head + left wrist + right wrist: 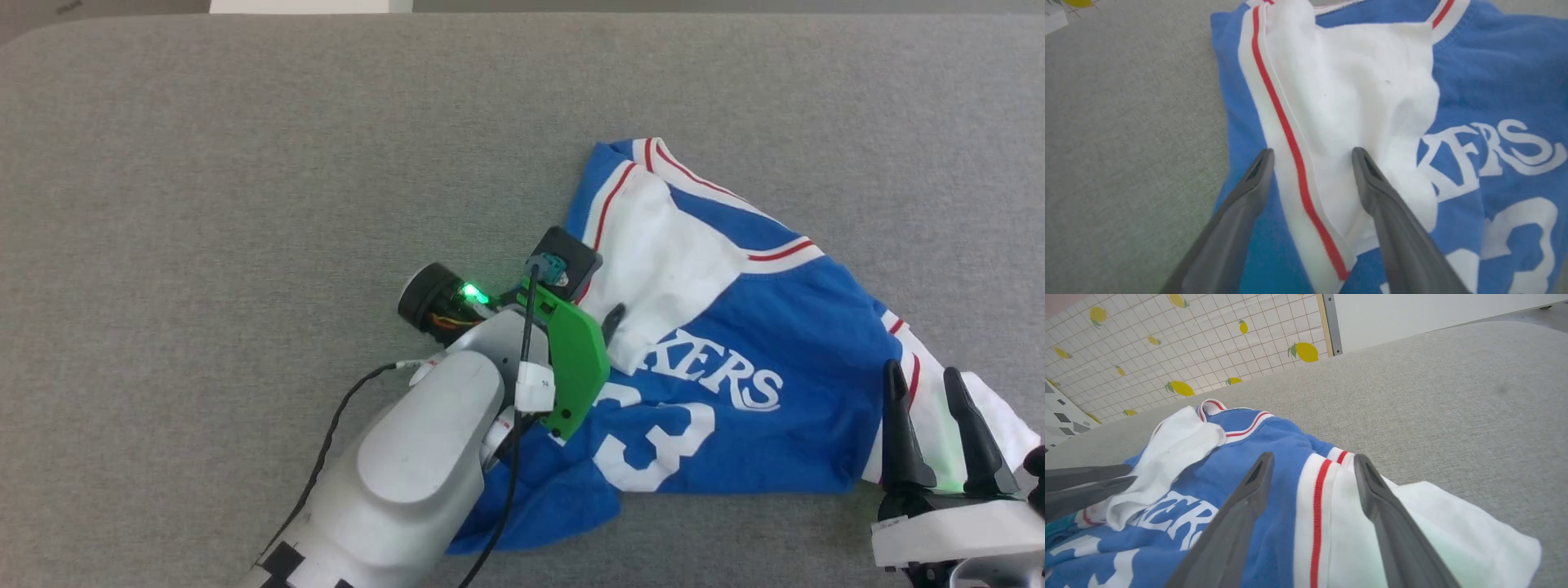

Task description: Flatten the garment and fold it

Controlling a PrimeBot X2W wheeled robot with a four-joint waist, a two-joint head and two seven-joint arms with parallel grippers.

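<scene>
Left pincer [1312, 152]: found released, jaws spread to either side of the red-striped shoulder seam of a white sleeve [669, 261] that is doubled over the chest print. Nothing is gripped.

Garment [800, 302]: found crumpled on the grey tabletop [245, 163], toward 3 o'clock in the head view (hem bunched at the garment's 7 o'clock).

Right pincer [923, 371]: released, poised over the other sleeve [992, 412] at the garment's 4 o'clock.

Flattening is judged barely begun, and folding is wholly outstanding.
</scene>
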